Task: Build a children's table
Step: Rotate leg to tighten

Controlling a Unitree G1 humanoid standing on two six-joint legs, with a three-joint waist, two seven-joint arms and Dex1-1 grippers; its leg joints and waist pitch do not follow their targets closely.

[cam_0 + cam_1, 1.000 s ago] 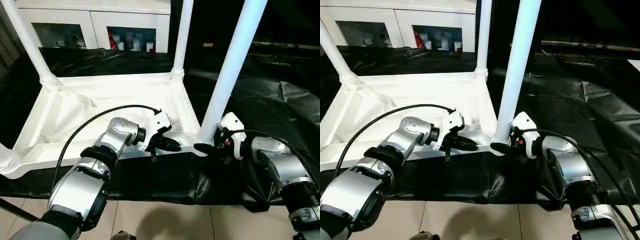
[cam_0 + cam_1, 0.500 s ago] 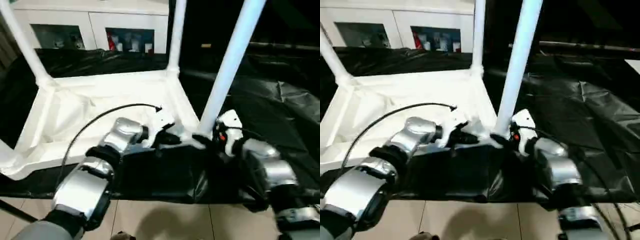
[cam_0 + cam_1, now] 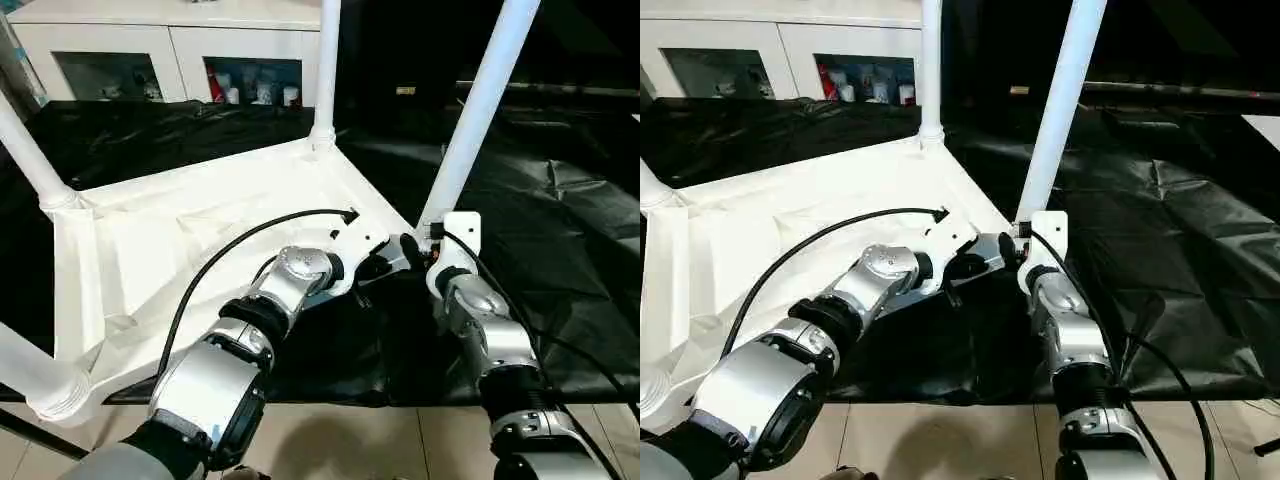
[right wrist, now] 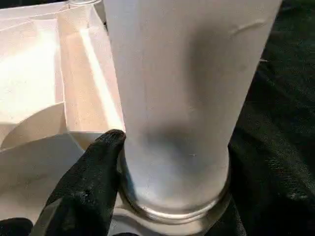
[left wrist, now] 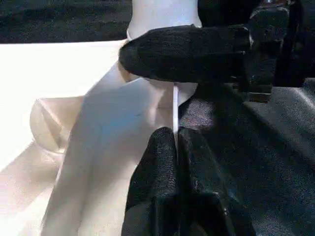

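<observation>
The white tabletop [image 3: 150, 260] lies upside down on a black sheet, with white legs standing up from its corner sockets. My left gripper [image 5: 175, 135] is shut on the thin raised rim, close to the near right corner. The near right leg [image 3: 475, 120] rises from that corner. My right gripper [image 3: 418, 242] is closed around its base, and one black finger [image 4: 106, 162] presses against the foot of the leg. Other legs stand at the far corner [image 3: 325, 70], the left corner [image 3: 30, 150] and the near left corner [image 3: 35, 375].
A white glass-fronted cabinet [image 3: 170, 50] stands behind the table. The black sheet [image 3: 560, 230] spreads to the right and ends at the tiled floor [image 3: 350, 440] in front of me. A black cable [image 3: 240, 240] loops over my left forearm.
The tabletop has turned anticlockwise on the sheet. Its near right corner, with both grippers on it, has swung away from me, and the near left corner has come closer.
</observation>
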